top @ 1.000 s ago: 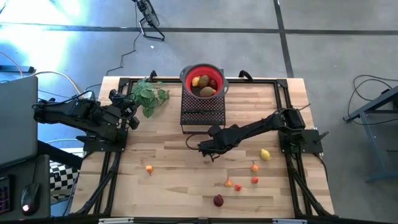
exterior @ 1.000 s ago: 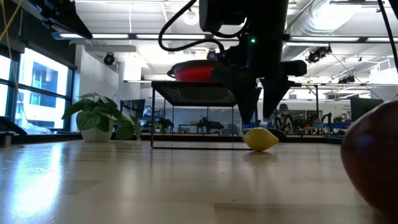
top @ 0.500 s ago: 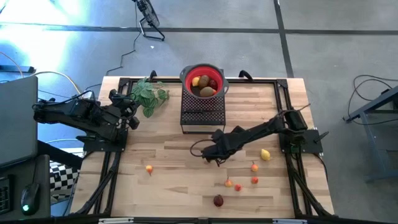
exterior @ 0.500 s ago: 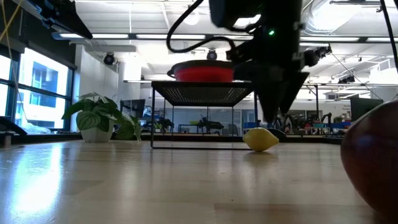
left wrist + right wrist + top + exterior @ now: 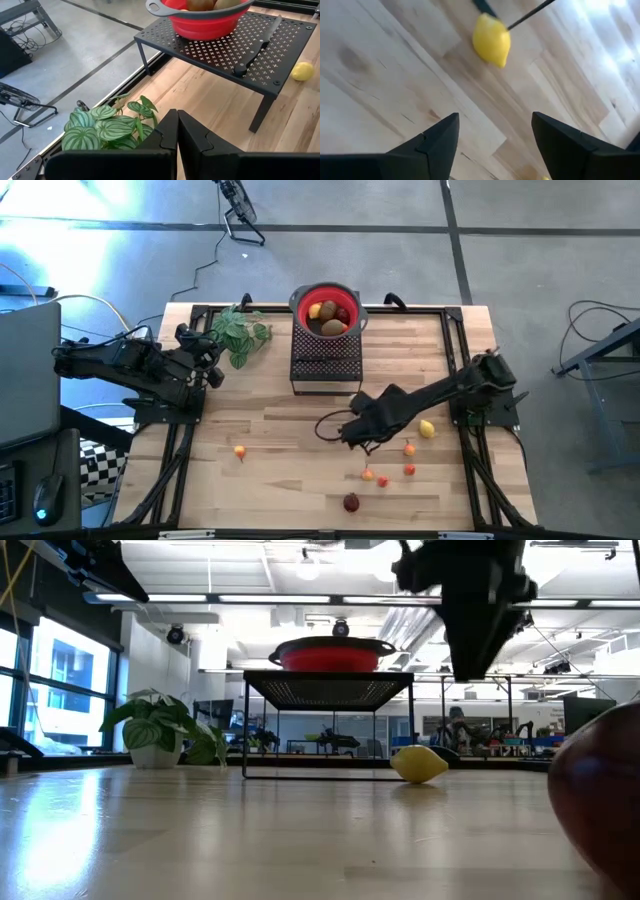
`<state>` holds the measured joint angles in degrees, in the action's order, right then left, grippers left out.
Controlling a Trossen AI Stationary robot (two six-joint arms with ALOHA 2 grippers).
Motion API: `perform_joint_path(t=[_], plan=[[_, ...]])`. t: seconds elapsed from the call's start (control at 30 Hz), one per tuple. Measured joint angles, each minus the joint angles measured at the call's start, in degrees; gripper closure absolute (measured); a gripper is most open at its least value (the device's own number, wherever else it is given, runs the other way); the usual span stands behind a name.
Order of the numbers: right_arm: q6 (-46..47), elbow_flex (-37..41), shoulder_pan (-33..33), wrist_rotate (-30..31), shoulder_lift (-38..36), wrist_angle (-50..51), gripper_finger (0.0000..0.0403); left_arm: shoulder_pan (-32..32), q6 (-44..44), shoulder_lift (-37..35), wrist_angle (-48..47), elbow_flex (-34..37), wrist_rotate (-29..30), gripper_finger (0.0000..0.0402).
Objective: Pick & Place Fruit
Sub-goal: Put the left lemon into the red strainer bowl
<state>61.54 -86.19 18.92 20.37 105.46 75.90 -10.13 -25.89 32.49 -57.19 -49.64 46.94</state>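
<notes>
Light wooden table (image 5: 270, 420) with black frame rails along the edges. At the far middle, black perforated metal stand (image 5: 325, 360), raised on thin legs. On top of it, red bowl (image 5: 327, 308) with grey rim, and black-handled knife (image 5: 256, 46) flat beside the bowl. Near the far left corner, green leafy plant (image 5: 240, 332) with striped leaves, just beside the stand. Grey concrete floor (image 5: 540, 260) around the table, with dark lines and cables. Monitor and mouse (image 5: 43, 513) at the left edge.

I'm counting seven fruits lying on the table (image 5: 250, 480): one lemon (image 5: 427, 428), one dark red ball (image 5: 351, 502), five small orange-red ones (image 5: 409, 448).
</notes>
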Motion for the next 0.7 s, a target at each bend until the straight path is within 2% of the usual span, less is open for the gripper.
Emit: perform_joint_path(t=[0.2,0.33,0.47,0.6,0.7], plan=[[-4.50,0.00,1.69,3.39,-7.23,-1.08,0.0181,0.02,0.01,0.02,-0.02,0.02,0.00,0.0402],[-8.28,2.50,4.50,4.93,-11.65,-6.76,0.0192,0.02,0.02,0.02,-0.02,0.00,0.00,0.0402],[-4.16,12.79,6.09,1.64,-17.91,-16.81,0.0214,0.01,0.02,0.02,0.00,0.00,0.01,0.0402],[2.85,24.01,7.08,1.65,-23.82,-25.95,0.0242,0.00,0.04,0.02,-0.02,0.00,0.02,0.0402],[4.56,31.07,7.28,1.80,-27.93,-35.27,0.0260,0.02,0.04,0.01,-0.02,0.00,0.02,0.0402]])
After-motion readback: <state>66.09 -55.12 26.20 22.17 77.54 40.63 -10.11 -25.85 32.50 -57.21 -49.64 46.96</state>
